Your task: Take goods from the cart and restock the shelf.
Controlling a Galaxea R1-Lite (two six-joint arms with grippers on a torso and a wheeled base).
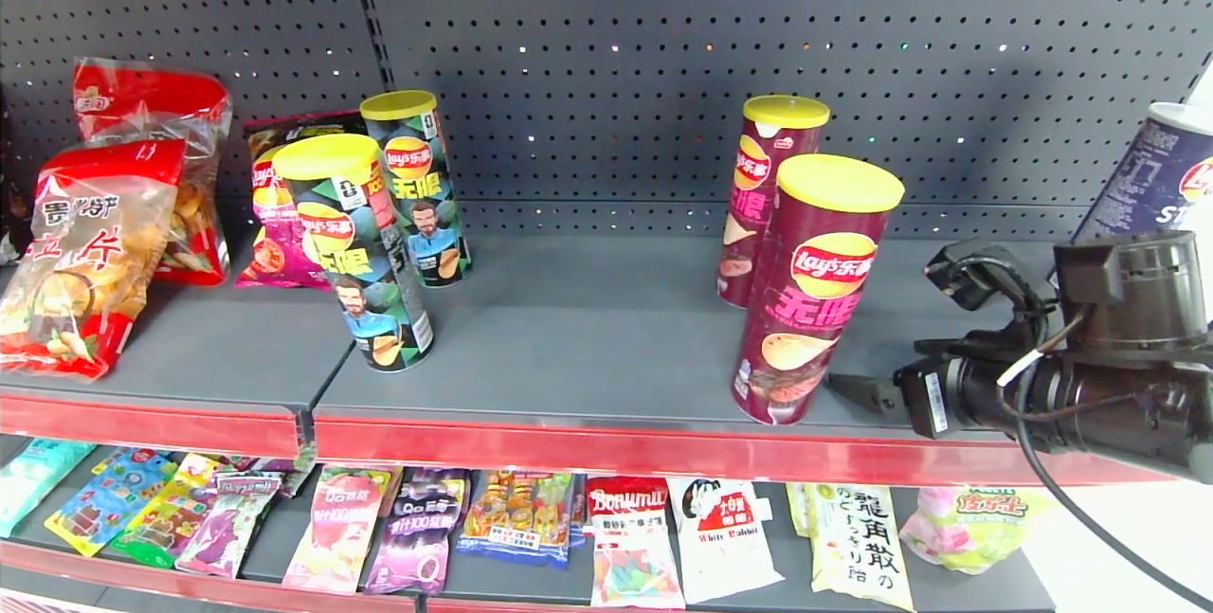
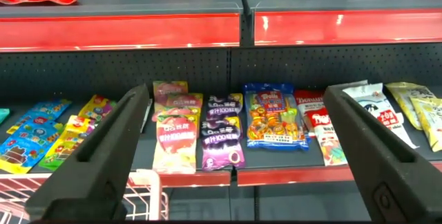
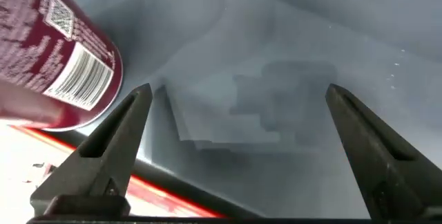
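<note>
The front maroon can [image 1: 817, 286] has a yellow lid; the grey shelf [image 1: 588, 329] carries a red edge strip.

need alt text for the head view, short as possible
The right gripper is just right of a maroon can at the front edge of the upper shelf. A second maroon can stands behind it; two dark cans and snack bags sit farther left, with packets on the shelf below.

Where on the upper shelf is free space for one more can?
Widest bare patch: between the green cans and the maroon cans. Right of those, the right gripper takes the room. Crowded: left end, by the red bags.
</note>
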